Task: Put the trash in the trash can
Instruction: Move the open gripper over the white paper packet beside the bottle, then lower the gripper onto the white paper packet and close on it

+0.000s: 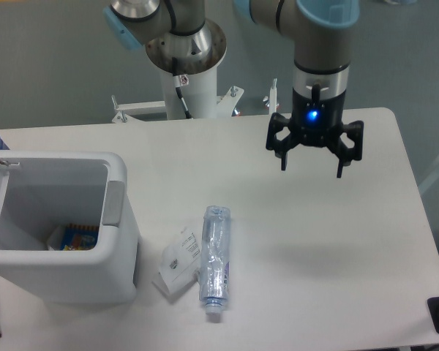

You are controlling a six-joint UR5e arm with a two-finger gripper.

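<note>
Claw [311,169] hangs above the white surface [336,241], fingers spread wide and pointing down, nothing between them. A blue light glows on the claw body just above the fingers. It casts a faint shadow on the surface below and slightly to the right.

Clear plastic bottle [214,262] lies on its side well below and to the left of the claw, long axis running roughly toward and away from the camera, white cap at the near end. Apart from the claw, no contact.

Small white carton [178,262] with black print lies flat just to the left of the bottle, its right edge touching or tucked slightly under the bottle; I cannot tell which. It is farther from the claw than the bottle is.

Trash can [73,278] stands far to the left of the claw and lower in view, lid swung open to its left side, grey tab on the wall facing the claw. A colourful item [79,238] lies on the bottom inside; its kind is not readable.
</note>
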